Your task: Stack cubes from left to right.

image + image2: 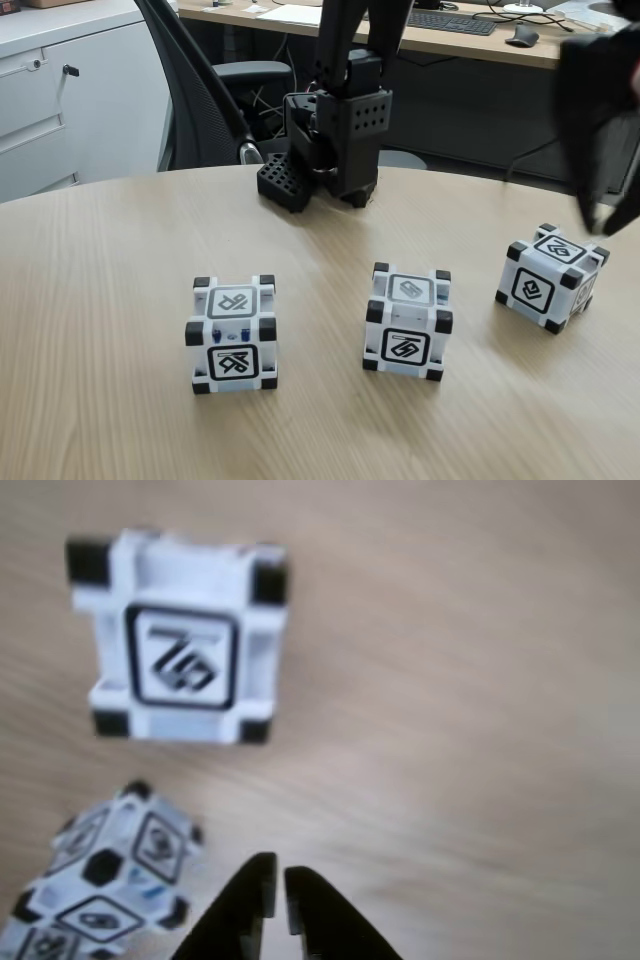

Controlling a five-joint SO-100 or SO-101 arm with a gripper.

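Three white-grey cubes with black corners stand apart in a row on the wooden table: the left cube (232, 334), the middle cube (408, 321) and the right cube (551, 277), which is turned at an angle. My black gripper (603, 218) hangs blurred at the right edge of the fixed view, above and just right of the right cube, touching nothing. In the other view the gripper (277, 882) enters from the bottom, its fingers almost together with nothing between them. An angled cube (100, 895) lies to its left and a squarely seen cube (180, 640) sits further up.
The arm's black base (335, 140) stands at the table's far edge (120, 185). Behind it are an office chair (200, 90), a white cabinet (60, 90) and a desk with a keyboard (450, 20). Bare tabletop lies in front of the cubes.
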